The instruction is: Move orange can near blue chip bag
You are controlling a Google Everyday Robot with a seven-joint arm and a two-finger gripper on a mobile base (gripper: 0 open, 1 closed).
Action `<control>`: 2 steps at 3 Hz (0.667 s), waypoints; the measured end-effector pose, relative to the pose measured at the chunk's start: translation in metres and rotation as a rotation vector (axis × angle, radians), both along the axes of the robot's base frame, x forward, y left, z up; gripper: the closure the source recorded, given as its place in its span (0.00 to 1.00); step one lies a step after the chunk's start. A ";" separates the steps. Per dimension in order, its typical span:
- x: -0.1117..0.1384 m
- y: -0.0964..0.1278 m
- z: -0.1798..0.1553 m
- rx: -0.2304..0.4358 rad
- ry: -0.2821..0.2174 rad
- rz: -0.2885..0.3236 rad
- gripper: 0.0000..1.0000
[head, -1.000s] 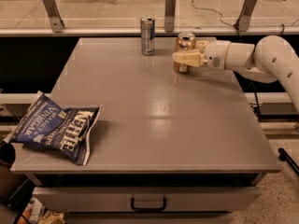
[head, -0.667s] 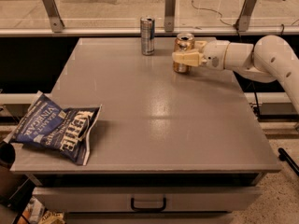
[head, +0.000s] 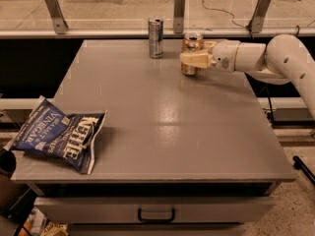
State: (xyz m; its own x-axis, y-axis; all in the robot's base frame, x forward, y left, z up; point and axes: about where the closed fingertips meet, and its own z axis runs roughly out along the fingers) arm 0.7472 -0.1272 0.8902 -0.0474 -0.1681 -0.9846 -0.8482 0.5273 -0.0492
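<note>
The orange can [head: 192, 42] stands upright at the far right of the grey table [head: 167, 117]. My gripper [head: 193, 59] reaches in from the right, and its cream fingers [head: 196, 60] are shut around the can's middle. The can's lower part is partly hidden by the near finger. The blue chip bag [head: 58, 135] lies flat at the table's near left corner, overhanging the left edge, far from the can.
A taller slim silver-blue can [head: 155, 37] stands at the far edge, just left of the orange can. A rail with metal posts [head: 179, 11] runs behind the table. A drawer with a handle [head: 156, 215] sits below the front edge.
Almost nothing has changed. The gripper and the orange can have shifted very slightly to the left and stay at the far right of the table.
</note>
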 end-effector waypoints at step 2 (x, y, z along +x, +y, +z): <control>-0.044 -0.007 0.049 -0.018 -0.026 0.032 1.00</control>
